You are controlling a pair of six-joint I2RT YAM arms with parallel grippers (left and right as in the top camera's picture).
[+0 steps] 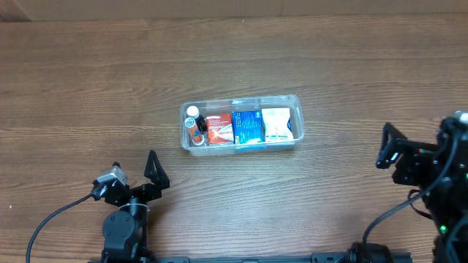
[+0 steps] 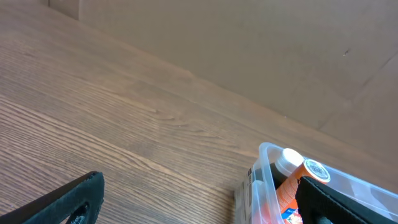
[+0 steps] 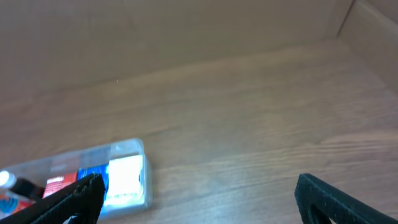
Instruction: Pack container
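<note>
The clear plastic container (image 1: 242,103) lies at the table's middle. It holds small bottles (image 1: 193,124) at its left end, then a red box (image 1: 219,128), a blue box (image 1: 247,126) and a white packet (image 1: 277,123). My left gripper (image 1: 135,175) is open and empty at the front left, below the container. My right gripper (image 1: 389,150) is open and empty at the right edge. The left wrist view shows the container's corner (image 2: 264,180) and an orange bottle (image 2: 289,186) by the right finger. The right wrist view shows the container (image 3: 134,149) at the lower left, blurred.
The wooden table (image 1: 110,66) carries nothing else. A black cable (image 1: 51,219) runs from the camera on the left gripper toward the front left. A brown wall (image 2: 249,50) rises behind the table in both wrist views.
</note>
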